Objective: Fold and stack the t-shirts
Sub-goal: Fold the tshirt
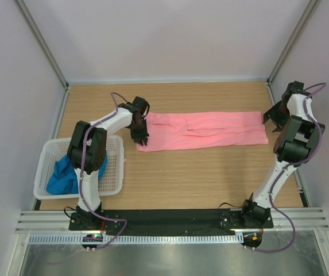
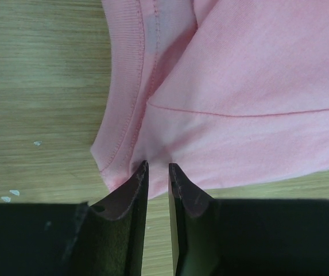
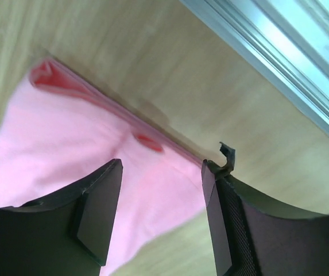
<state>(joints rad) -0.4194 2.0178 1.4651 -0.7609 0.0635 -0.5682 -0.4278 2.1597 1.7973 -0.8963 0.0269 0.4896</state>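
The salmon pink t-shirt [image 1: 204, 129] lies folded into a long band across the far half of the table. My left gripper [image 1: 141, 140] points down at its left end. In the left wrist view its jaws [image 2: 158, 165] stand narrowly apart at the shirt's [image 2: 256, 86] near edge beside the ribbed collar. My right gripper [image 1: 270, 118] is at the band's right end. Its jaws [image 3: 161, 167] are wide open above the pink fabric [image 3: 55, 144], holding nothing. The bright blue t-shirt [image 1: 66, 175] lies crumpled in the basket.
A white perforated basket [image 1: 117, 150] sits at the near left, under the left arm. Walls and metal frame posts enclose the table. An aluminium rail [image 3: 279, 63] runs close beside the right gripper. Small white specks [image 2: 15, 192] dot the wood.
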